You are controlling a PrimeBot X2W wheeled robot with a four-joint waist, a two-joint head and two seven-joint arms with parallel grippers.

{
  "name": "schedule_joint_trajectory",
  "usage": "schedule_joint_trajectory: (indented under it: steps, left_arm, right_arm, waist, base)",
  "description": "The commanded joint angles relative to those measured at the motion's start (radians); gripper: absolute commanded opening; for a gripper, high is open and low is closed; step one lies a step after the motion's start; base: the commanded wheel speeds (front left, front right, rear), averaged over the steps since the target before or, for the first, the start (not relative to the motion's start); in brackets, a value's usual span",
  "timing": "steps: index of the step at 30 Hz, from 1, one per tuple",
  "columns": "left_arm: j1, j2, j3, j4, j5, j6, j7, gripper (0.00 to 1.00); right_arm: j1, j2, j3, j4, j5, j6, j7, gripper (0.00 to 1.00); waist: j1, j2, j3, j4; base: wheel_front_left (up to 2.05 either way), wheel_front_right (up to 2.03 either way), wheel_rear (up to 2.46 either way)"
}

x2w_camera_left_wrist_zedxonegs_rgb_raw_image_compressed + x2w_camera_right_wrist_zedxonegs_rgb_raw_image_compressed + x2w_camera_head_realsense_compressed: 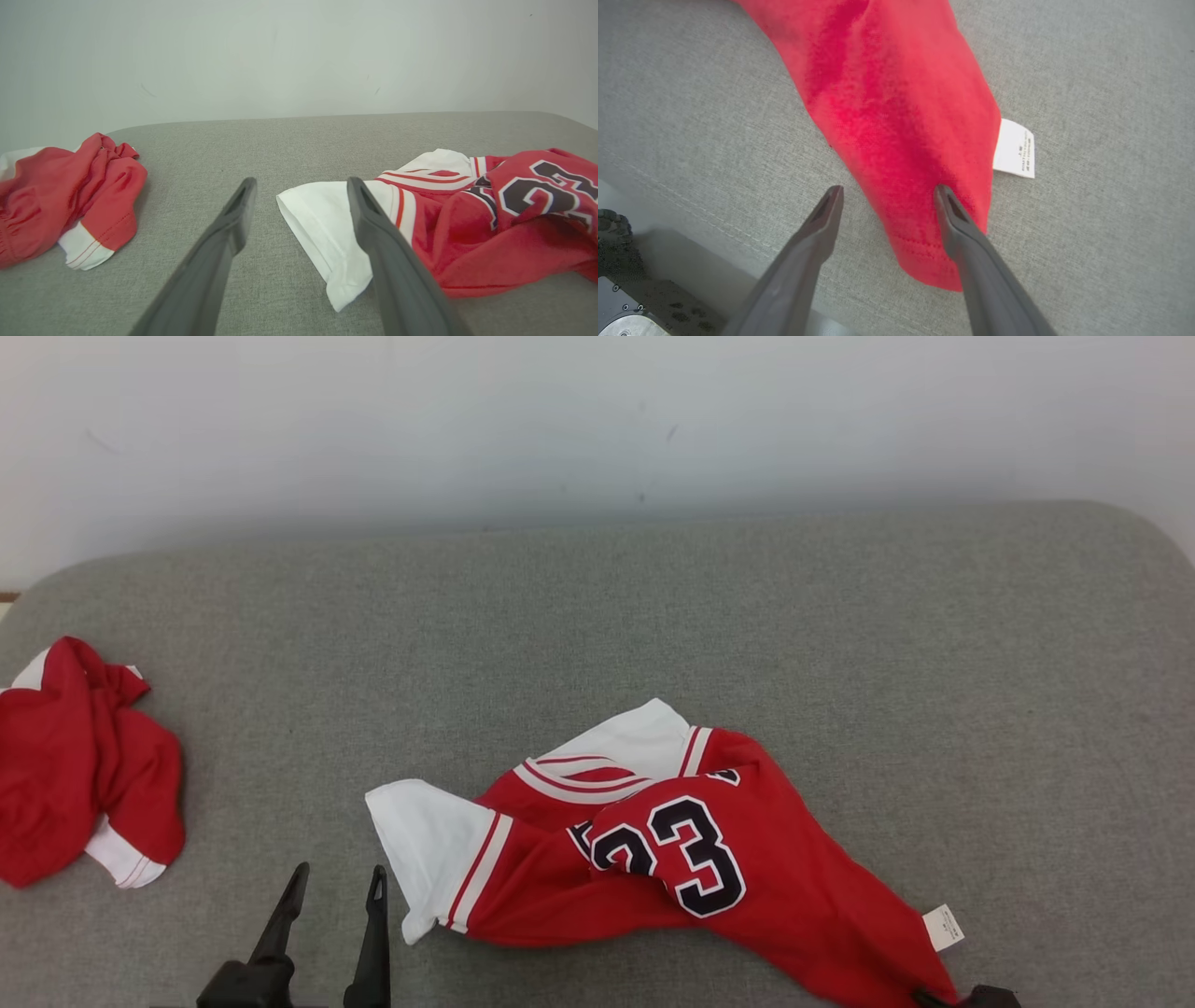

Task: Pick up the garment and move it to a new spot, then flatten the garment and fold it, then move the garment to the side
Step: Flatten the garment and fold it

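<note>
Both claws gape wide at a crumpled red jersey (747,859)

Left claw (338,882) stands at the near edge of the grey cushion (653,616), its two dark fingers spread wide and gripping nothing. In its wrist view the tips frame the jersey's white sleeve (327,224), which lies just past them. Right claw (888,191) is just as wide at the near right, and it holds nothing either. It straddles the jersey's narrow hem end, one finger (971,242) over the red cloth and the other over bare cushion. Whether that finger touches the cloth I cannot tell.

The jersey lies rumpled across the near middle and right of the cushion, running from the white sleeve on the left to the hem at the lower right. A dark 23 faces up on a folded-over part. A white label (1014,148) sticks out beside the hem end, flat on the cushion.

Farther left and well apart, a second red garment (84,765) with white trim sits bunched at the cushion's left edge. Beyond the cushion rises a pale wall (560,420).
</note>
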Motion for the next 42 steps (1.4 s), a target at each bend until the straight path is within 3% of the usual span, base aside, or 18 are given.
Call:
schedule_joint_trajectory:
  steps: [1,2,3,4,9,18,23,31,42]
  left_arm:
    - [-0.013,-0.002,-0.002,0.008,0.0,-0.002,-0.008,1.0]
    - [-0.016,-0.004,-0.004,0.012,0.0,-0.003,-0.009,1.0]
    - [-0.018,-0.005,-0.004,0.014,-0.001,-0.004,-0.01,1.0]
    - [-0.019,-0.005,-0.004,0.017,-0.002,-0.005,-0.011,1.0]
    - [-0.021,-0.002,0.002,0.025,-0.005,-0.001,-0.02,1.0]
    - [-0.028,0.008,0.012,0.026,-0.008,0.006,-0.02,1.0]
    - [-0.051,0.004,0.002,0.023,0.0,0.007,-0.013,1.0]
    - [-0.094,-0.004,-0.009,0.016,0.012,0.001,-0.014,1.0]
    - [-0.189,-0.057,-0.049,0.05,0.026,-0.032,-0.035,1.0]
  right_arm:
    - [-0.018,0.0,0.011,0.02,0.007,0.0,-0.002,1.0]
    - [-0.029,0.0,0.017,0.033,0.008,0.0,-0.008,0.45]
    - [-0.038,0.001,0.021,0.043,0.011,0.0,-0.011,0.34]
    - [-0.044,0.003,0.025,0.054,0.015,0.0,-0.015,0.0]
    - [-0.062,0.008,0.012,0.029,0.06,0.0,-0.05,0.0]
    - [-0.103,0.002,-0.064,-0.184,0.135,0.0,-0.05,0.0]
    - [-0.21,0.054,-0.162,-0.213,0.285,0.0,-0.048,0.0]
    - [-0.491,0.034,-0.17,-0.033,0.409,0.0,-0.058,0.0]
    - [-0.868,0.005,-0.038,0.426,0.506,0.0,-0.102,0.0]
  waist:
    - [-0.0001,0.0,0.02,0.005]
    - [-0.0001,0.0,0.023,0.006]
    - [-0.0001,0.0,0.026,0.007]
    - [-0.0001,0.0,0.029,0.007]
    - [-0.0001,0.0,0.036,0.002]
    - [-0.0001,0.0,0.04,-0.037]
    - [-0.0001,0.0,0.058,-0.04]
    - [-0.0001,0.0,0.124,-0.002]
    - [-0.0001,0.0,0.239,0.097]
  base:
    - [0.0,0.0,0.0]
    - [0.0,0.0,0.0]
    - [0.0,0.0,0.0]
    - [0.0,0.0,0.0]
    - [0.0,0.0,0.0]
    - [0.0,0.0,0.0]
    - [0.0,0.0,0.0]
    - [0.0,0.0,0.0]
    - [0.0,0.0,0.0]
